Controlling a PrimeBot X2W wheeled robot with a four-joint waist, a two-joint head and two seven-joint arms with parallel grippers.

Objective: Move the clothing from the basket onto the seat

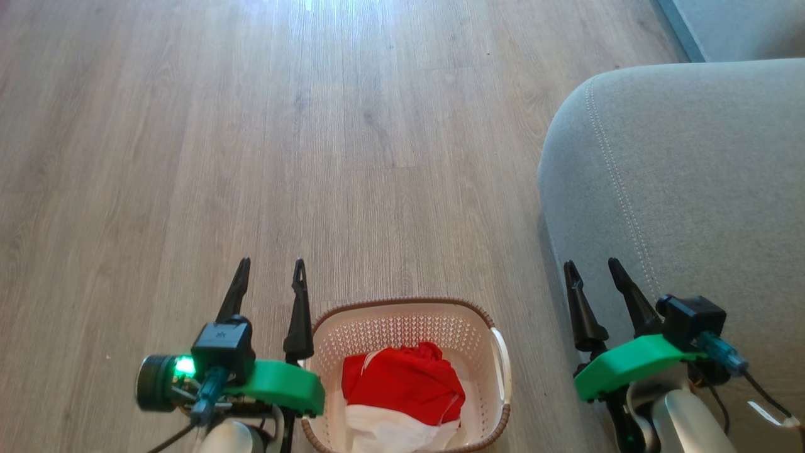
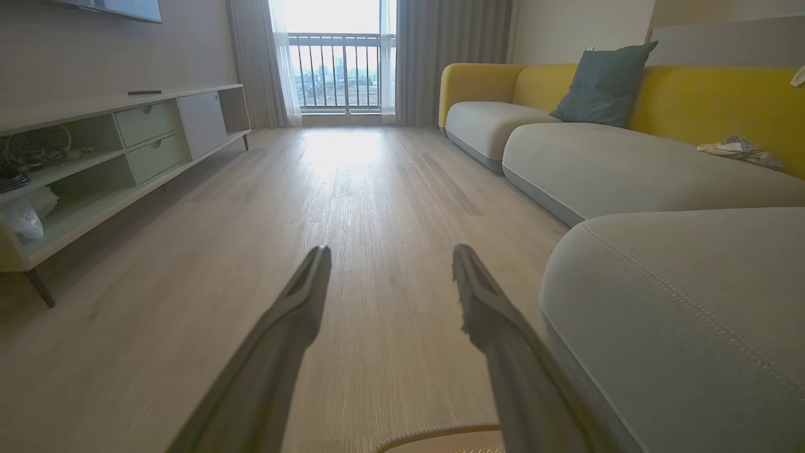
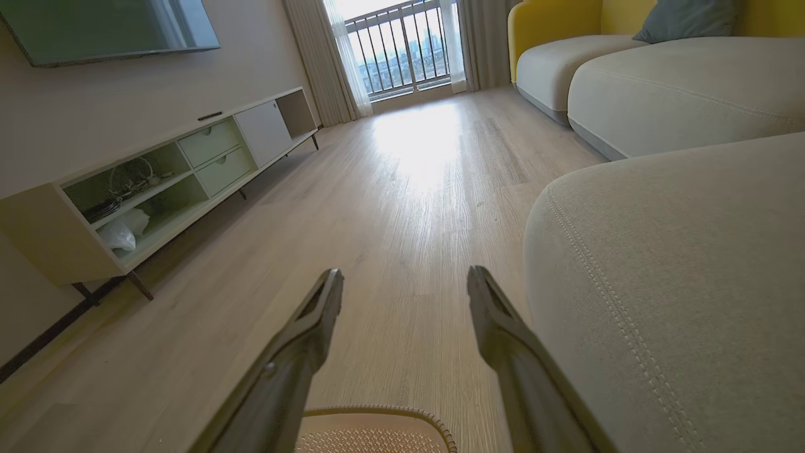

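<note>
Your left end effector (image 1: pixel 272 262) hangs with its two dark fingers spread wide and nothing between them, just beside the left wall of the laundry basket (image 1: pixel 402 303); whether its inner finger touches the brown rim you cannot tell from the head view. Your right end effector (image 1: pixel 591 263) is just as wide and just as empty, poised over the near rounded corner of the grey-green sofa (image 1: pixel 692 189), apart from the basket; the basket stands on the wood-plank floor (image 1: pixel 314 157) between your two arms, near the sofa's side. The red clothing (image 1: pixel 405 377) lies bundled inside the basket, with a white part at the near side and thin white trim along the red fabric; neither end effector holds any of it. A pale double-stitched seam curves around the sofa's corner; in the left wrist view the sofa runs on toward a yellow backrest (image 2: pixel 704 100), with a blue-grey cushion (image 2: pixel 604 82) leaning on it and a crumpled pale cloth (image 2: pixel 739 150) on the far seat. A low media console (image 2: pixel 126 145) lines the opposite wall; a balcony railing (image 2: pixel 339 69) shows between curtains at the end of the room.
</note>
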